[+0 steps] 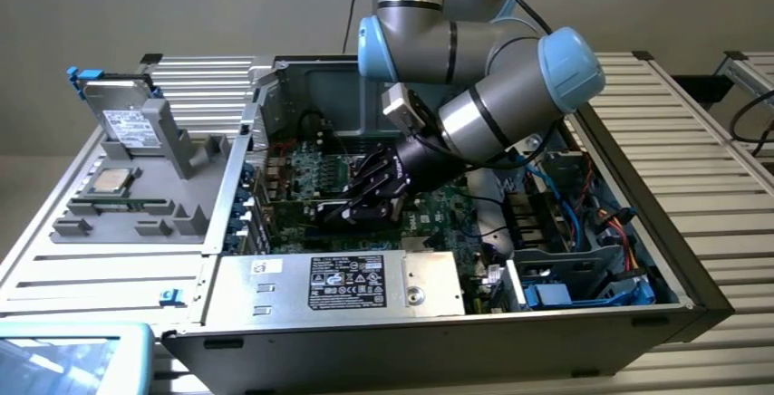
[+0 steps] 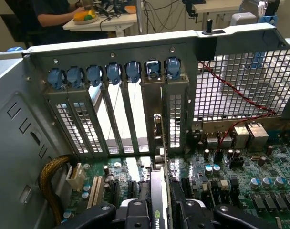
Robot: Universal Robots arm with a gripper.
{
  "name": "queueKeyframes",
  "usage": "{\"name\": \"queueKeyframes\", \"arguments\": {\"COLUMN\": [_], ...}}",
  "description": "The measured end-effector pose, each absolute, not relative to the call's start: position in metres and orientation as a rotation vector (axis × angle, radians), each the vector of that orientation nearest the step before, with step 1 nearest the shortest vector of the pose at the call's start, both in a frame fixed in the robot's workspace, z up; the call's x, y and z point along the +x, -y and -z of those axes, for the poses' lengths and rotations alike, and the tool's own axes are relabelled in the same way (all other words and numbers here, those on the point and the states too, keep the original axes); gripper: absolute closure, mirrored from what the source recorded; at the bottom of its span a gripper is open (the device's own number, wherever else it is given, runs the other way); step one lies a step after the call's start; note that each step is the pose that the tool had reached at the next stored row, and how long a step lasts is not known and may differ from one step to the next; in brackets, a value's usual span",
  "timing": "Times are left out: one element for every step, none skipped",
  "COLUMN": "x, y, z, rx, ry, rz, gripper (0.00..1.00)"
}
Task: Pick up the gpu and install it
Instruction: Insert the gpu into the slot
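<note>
Two fingers (image 2: 135, 214) clamped on upright gpu (image 2: 159, 191).

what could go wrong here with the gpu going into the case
1. The hand grips the gpu on edge over the motherboard; a slight tilt could miss the slot.
2. The card's bracket end sits close to the rear slot covers and could catch there.
3. The red wire and capacitors lie close beside the card and could get snagged or knocked.

Gpu (image 2: 159, 200) upright on edge over motherboard slot, bracket toward rear.
</note>
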State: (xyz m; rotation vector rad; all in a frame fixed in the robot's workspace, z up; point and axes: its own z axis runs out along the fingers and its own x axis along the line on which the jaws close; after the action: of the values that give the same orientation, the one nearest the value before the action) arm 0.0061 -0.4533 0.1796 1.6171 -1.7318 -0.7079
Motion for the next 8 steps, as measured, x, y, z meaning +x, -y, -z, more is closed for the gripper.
{"name": "queueKeyframes", "arguments": {"x": [0.0061,0.0061,0.0061,0.0061,0.0061,0.006,0.006,0.006], "y": [0.4533,0.4534,0.4533,0.4534,0.4534,0.4535,0.4536,0.4537], "z": [-0.1796,-0.1796,-0.1795,-0.1796,-0.1796,-0.1796,-0.1796,-0.1797], "rx": [1.617,1.617,1.617,1.617,1.617,1.617,1.617,1.617], "ry": [1.732,1.732,1.732,1.732,1.732,1.732,1.732,1.732], "rz": [0.708,0.708,0.708,0.708,0.708,0.708,0.708,0.708], "gripper": [0.72,0.72,0.72,0.72,0.72,0.71,0.71,0.71]}}
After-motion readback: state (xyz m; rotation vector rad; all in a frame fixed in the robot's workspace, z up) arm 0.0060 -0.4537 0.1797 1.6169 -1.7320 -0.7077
